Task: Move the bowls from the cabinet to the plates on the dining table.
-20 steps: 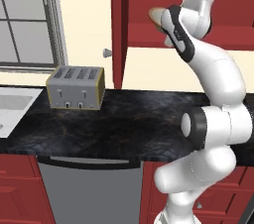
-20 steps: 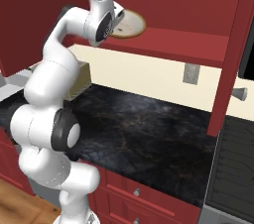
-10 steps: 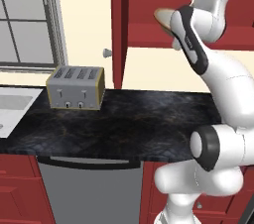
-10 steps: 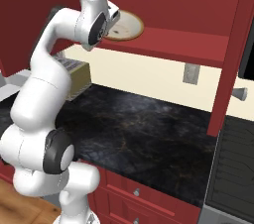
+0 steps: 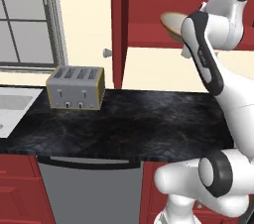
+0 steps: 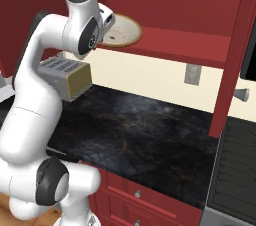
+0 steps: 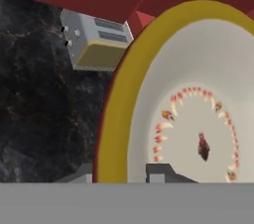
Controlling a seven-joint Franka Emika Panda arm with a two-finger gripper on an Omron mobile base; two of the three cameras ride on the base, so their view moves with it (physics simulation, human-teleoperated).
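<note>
A cream-white bowl [image 6: 123,30] with a tan rim sits at the front edge of the open dark red cabinet [image 6: 195,45]; its rim juts past the shelf. In the hand view the bowl [image 7: 198,119] shows small red marks inside. My gripper [image 7: 121,173] is shut on the near rim, one finger inside and one outside. From the left the bowl [image 5: 172,21] peeks out behind my wrist, in front of the cabinet [image 5: 149,0]. The gripper [image 6: 106,24] is at the bowl's left side. The plates and the dining table are out of view.
A silver toaster [image 5: 75,87] stands on the black counter [image 5: 139,124] below, left of the cabinet. The open cabinet doors [image 5: 118,25] [image 6: 234,60] hang on either side, each with a round knob [image 6: 243,95]. A sink edge [image 5: 12,106] lies far left.
My arm has folded back and down and the hand has drawn back a little from the shelf, with the cream bowl coming slightly outward with it. The toaster and doors have not moved.
</note>
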